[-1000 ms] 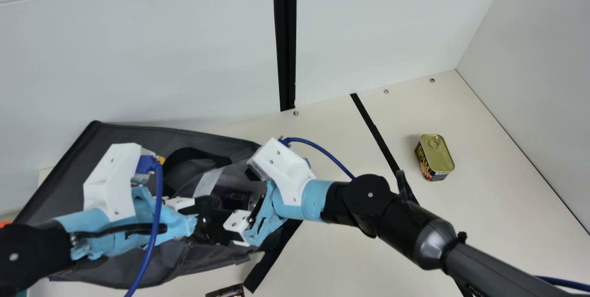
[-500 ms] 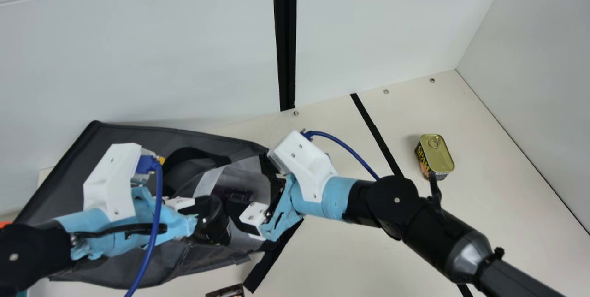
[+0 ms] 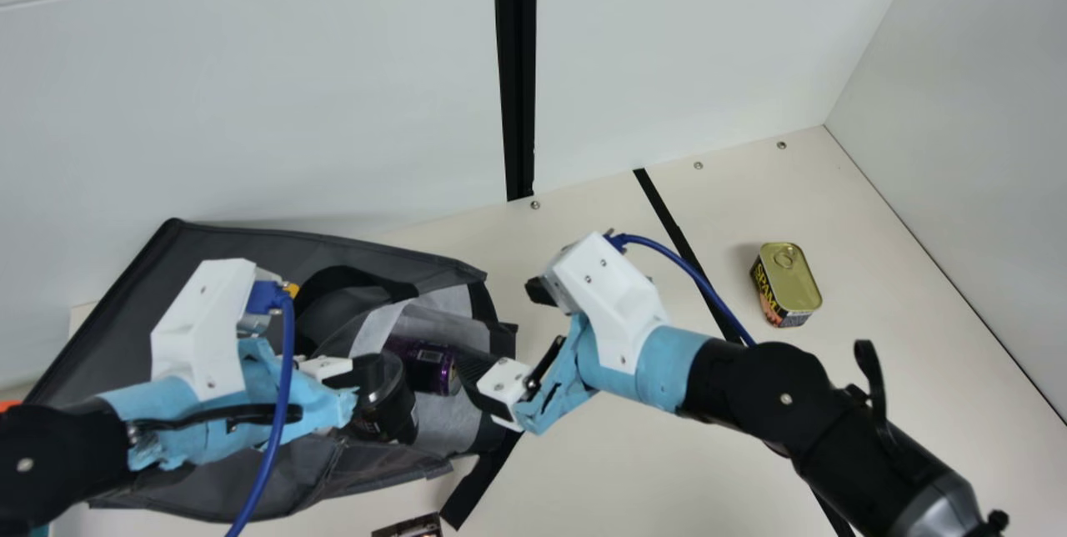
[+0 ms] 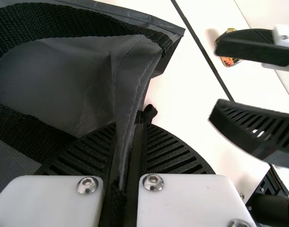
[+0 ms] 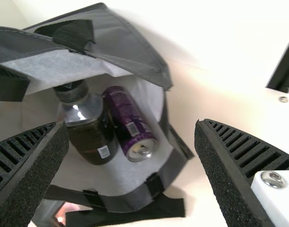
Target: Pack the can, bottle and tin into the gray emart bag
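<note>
Main view: right gripper point(image 3: 504, 333) spread wide with nothing in it, left gripper point(image 3: 333, 391) clamped on the gray emart bag point(image 3: 225, 241)

The right gripper's fingers stand far apart, at the 3 o'clock side of the bag's open mouth, the lower one overlapping the mouth's edge as seen from the neck. The right wrist view shows both ribbed fingers well separated, with only air between them. The left gripper, between 8 and 9 o'clock from the right one, is closed on the bag; the left wrist view shows a fold of dark cloth pinched between its fingers.

Inside the bag, at about 8 o'clock from the right gripper, is the purple can point(image 3: 429, 366), on its side. Its tab end shows through the mouth in the right wrist view. Just beside it, towards 8 o'clock, is the dark bottle point(image 3: 400, 424), also within the bag. A black handle point(image 3: 346, 280) loops over the bag's 12 o'clock part.

Well out at 3 o'clock from the right gripper, the tin point(image 3: 788, 283) stands on the cream table point(image 3: 600, 454), gold lid up, outside the bag. A black strip point(image 3: 679, 237) runs over the table between bag and tin. At 7 o'clock, a small dark item point(image 3: 408, 527) is cut off by the view's edge.
</note>
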